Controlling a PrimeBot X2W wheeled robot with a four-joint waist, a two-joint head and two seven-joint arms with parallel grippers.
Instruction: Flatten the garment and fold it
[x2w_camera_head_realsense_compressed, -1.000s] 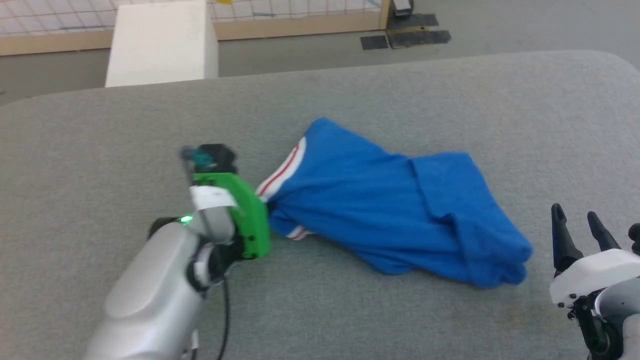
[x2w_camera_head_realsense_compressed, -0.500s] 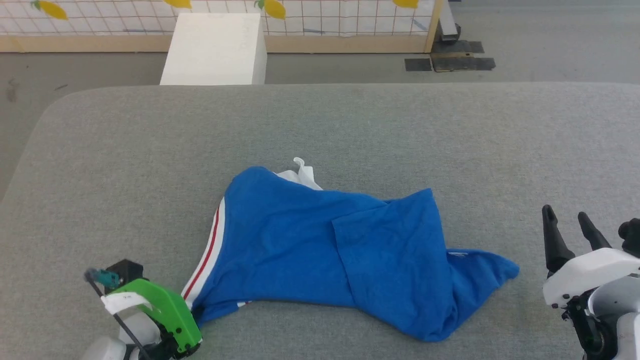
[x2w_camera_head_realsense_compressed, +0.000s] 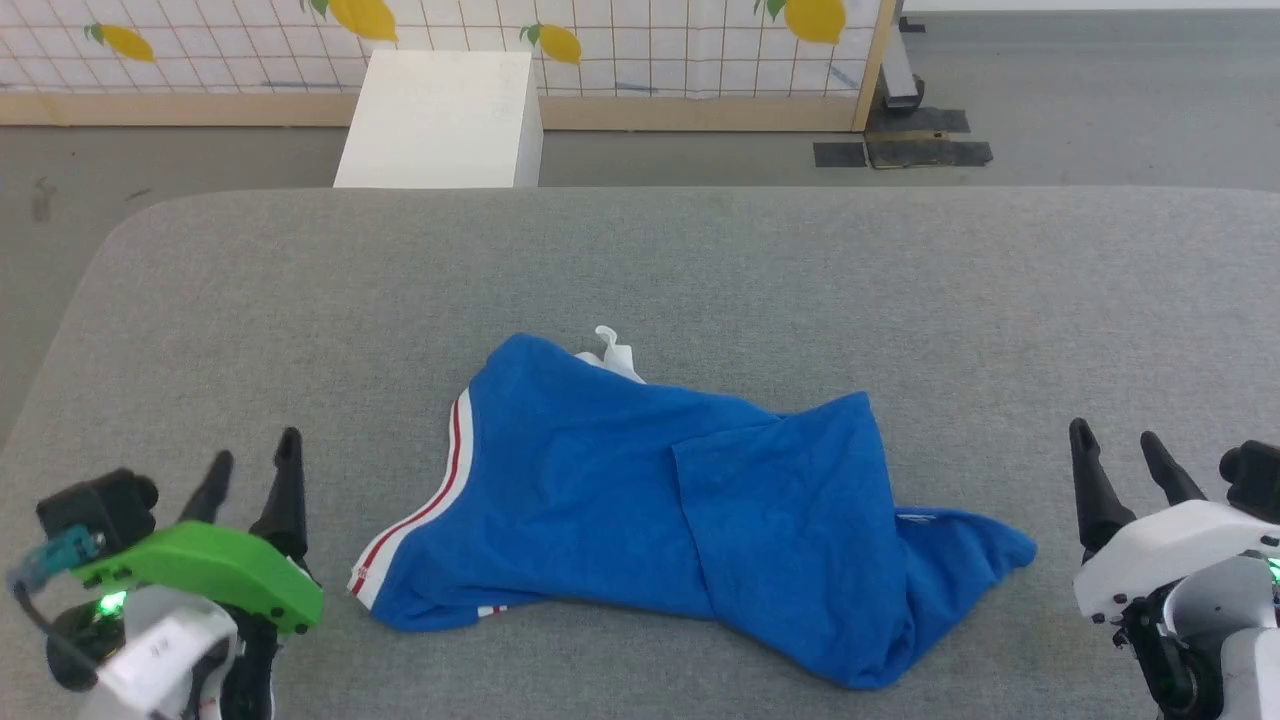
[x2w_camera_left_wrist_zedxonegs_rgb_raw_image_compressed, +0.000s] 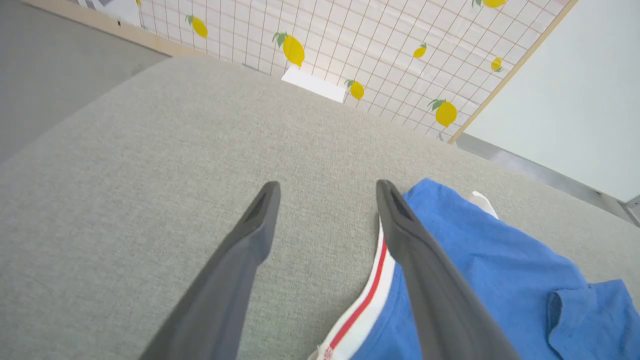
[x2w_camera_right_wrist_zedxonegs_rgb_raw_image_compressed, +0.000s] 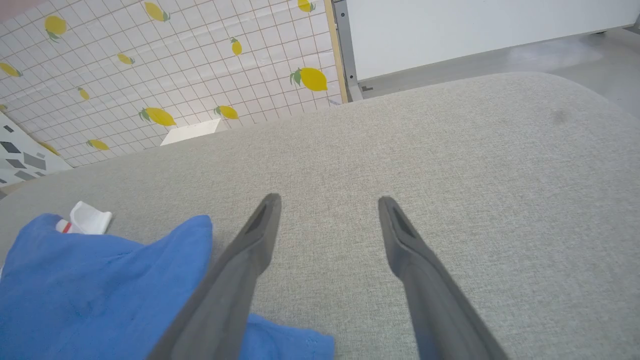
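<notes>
The garment (x2w_camera_head_realsense_compressed: 640, 500), a bright blue shirt with a white, red-striped edge along its left side, lies rumpled and partly folded over itself in the middle of the grey padded table (x2w_camera_head_realsense_compressed: 700, 260). A bit of white cloth pokes out at its far edge. My left gripper (x2w_camera_head_realsense_compressed: 250, 460) stands open at the lower left, clear of the cloth; in the left wrist view the left gripper (x2w_camera_left_wrist_zedxonegs_rgb_raw_image_compressed: 327, 187) has bare table between its fingers, with the garment (x2w_camera_left_wrist_zedxonegs_rgb_raw_image_compressed: 475, 270) beside its right finger. Open and holding nothing, my right gripper (x2w_camera_head_realsense_compressed: 1112, 440) sits at the lower right; the garment (x2w_camera_right_wrist_zedxonegs_rgb_raw_image_compressed: 100, 280) lies left of the right gripper (x2w_camera_right_wrist_zedxonegs_rgb_raw_image_compressed: 329, 200).
Beyond the table's far edge stands a white box (x2w_camera_head_realsense_compressed: 440, 120) on the grey floor, backed by a lemon-patterned grid panel (x2w_camera_head_realsense_compressed: 600, 40) with a wooden frame. Dark mats (x2w_camera_head_realsense_compressed: 900, 150) lie on the floor at the back right. The table's left corner is rounded.
My left gripper let go of the garment's striped edge and drew back to the lower left, jaws now apart. The shirt stays spread where it was dragged. The head camera shifted.
</notes>
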